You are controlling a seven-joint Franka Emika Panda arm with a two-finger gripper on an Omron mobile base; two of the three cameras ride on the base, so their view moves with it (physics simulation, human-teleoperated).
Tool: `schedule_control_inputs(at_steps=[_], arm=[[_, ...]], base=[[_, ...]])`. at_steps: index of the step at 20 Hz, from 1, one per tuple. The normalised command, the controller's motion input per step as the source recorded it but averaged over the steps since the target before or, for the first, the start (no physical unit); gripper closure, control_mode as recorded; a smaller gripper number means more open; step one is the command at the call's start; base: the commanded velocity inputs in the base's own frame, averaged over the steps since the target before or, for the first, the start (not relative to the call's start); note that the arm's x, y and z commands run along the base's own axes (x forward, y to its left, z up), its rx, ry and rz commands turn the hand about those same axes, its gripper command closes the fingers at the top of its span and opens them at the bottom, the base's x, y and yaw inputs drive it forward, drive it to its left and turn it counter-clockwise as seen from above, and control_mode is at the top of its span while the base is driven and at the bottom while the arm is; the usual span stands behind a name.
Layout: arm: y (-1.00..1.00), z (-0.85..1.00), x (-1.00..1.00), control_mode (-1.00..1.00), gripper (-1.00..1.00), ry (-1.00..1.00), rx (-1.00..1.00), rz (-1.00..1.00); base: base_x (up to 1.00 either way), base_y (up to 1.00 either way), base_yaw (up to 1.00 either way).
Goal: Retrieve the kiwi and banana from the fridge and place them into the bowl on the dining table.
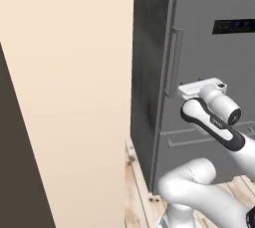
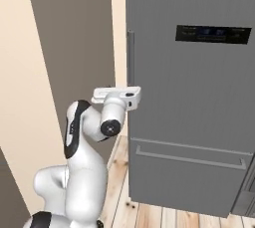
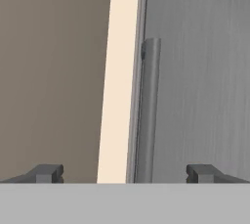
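Hand view: my gripper [image 3: 125, 173] stands spread wide, released and empty, its two dark fingertips [image 3: 46, 173] flanking the long vertical handle [image 3: 149, 110] of the closed fridge [image 3: 205, 71] at centre frame. Right base view puts the hand [image 2: 118, 97] at mid-left, near the door edge, below the black display panel [image 2: 213, 34] at upper right.

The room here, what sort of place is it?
Most likely a home kitchen. A tall grey fridge with a black display panel and a long vertical handle stands shut on a pale wooden floor, beside a cream wall.
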Motion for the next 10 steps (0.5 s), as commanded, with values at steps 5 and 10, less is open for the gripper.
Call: schedule_control_inputs(at_steps=[5, 10], arm=[[0.0, 0.0, 0.38, -1.0, -1.0, 0.0, 0.0, 0.0], [0.0, 0.0, 0.48, -1.0, -1.0, 0.0, 0.0, 0.0]], base=[[0.0, 0.0, 0.0], [0.0, 0.0, 0.0]])
